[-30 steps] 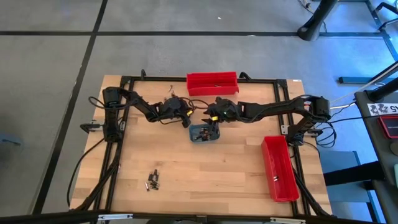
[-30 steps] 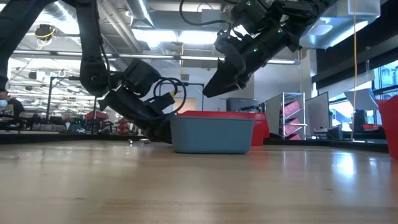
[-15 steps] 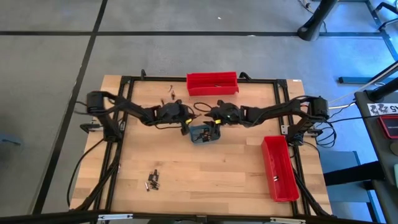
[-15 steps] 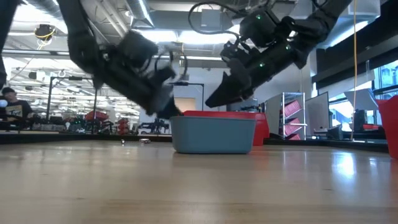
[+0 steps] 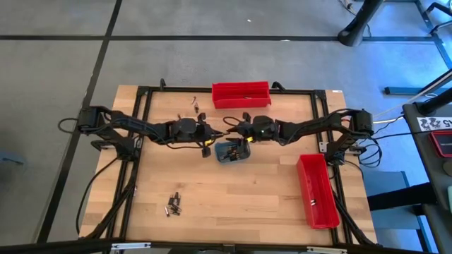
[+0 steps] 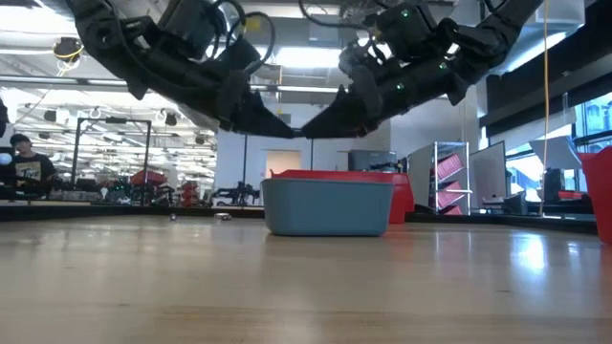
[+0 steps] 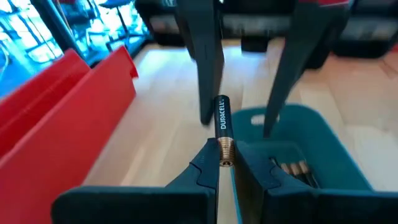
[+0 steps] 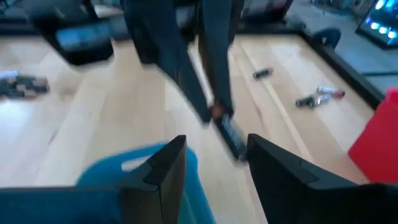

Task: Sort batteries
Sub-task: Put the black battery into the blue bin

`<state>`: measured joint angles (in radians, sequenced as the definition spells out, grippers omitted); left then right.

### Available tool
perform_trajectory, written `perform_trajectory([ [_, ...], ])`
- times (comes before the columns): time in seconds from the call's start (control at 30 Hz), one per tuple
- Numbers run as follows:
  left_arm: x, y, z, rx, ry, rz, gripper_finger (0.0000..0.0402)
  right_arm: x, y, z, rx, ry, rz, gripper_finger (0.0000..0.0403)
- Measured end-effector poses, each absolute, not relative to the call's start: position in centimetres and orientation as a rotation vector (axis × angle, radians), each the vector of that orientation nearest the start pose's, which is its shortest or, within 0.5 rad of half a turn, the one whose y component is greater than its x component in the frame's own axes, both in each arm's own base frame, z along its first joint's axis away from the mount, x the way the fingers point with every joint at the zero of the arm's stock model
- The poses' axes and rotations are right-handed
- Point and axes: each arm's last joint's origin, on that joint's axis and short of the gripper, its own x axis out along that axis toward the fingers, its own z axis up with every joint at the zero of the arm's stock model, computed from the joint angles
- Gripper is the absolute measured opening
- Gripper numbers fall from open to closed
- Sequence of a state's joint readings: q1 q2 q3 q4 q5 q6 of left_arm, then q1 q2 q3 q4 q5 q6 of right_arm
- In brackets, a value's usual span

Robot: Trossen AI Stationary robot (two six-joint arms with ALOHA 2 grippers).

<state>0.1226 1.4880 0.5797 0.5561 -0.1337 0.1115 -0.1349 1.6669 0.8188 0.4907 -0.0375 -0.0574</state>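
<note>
Above the grey-blue tray (image 5: 232, 151), between the left gripper (image 7: 225, 163) fingertips: one battery (image 7: 222, 126), clamped, facing the right gripper (image 8: 211, 158), spread wide. Below, wooden table (image 5: 240, 197); beyond, workshop.

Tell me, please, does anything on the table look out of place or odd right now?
Yes. Loose batteries lie scattered outside any bin: a cluster near the table's front left, and a few left of the red bin at the back. Otherwise the left gripper pinches one battery above the blue tray; nothing looks damaged.
</note>
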Motion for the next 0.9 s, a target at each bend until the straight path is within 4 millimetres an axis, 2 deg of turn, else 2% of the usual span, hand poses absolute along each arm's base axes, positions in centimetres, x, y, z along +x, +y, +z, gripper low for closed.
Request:
perform_trajectory([
  [0.23,28.35,3.72,17.48,0.110,0.390,0.227,0.0018,34.10,-4.43,19.11,-0.023,0.328,-0.053,0.0160],
  [0.33,28.34,3.72,17.47,0.107,0.391,0.227,0.0020,34.07,-4.43,19.01,-0.022,0.340,-0.053,0.0123],
  [0.5,28.36,3.67,17.48,0.106,0.390,0.223,0.0030,34.04,-4.47,18.94,-0.021,0.347,-0.055,0.0038],
  [0.6,28.37,3.57,17.48,0.107,0.390,0.221,0.0028,34.01,-4.45,18.86,-0.022,0.356,-0.064,0.0007],
  [0.73,28.39,3.36,17.49,0.106,0.389,0.217,0.0027,34.01,-4.44,18.86,-0.022,0.356,-0.061,0.0024],
  [0.9,28.42,3.21,17.51,0.105,0.385,0.215,0.0032,34.01,-4.44,18.86,-0.020,0.357,-0.061,0.0095],
])
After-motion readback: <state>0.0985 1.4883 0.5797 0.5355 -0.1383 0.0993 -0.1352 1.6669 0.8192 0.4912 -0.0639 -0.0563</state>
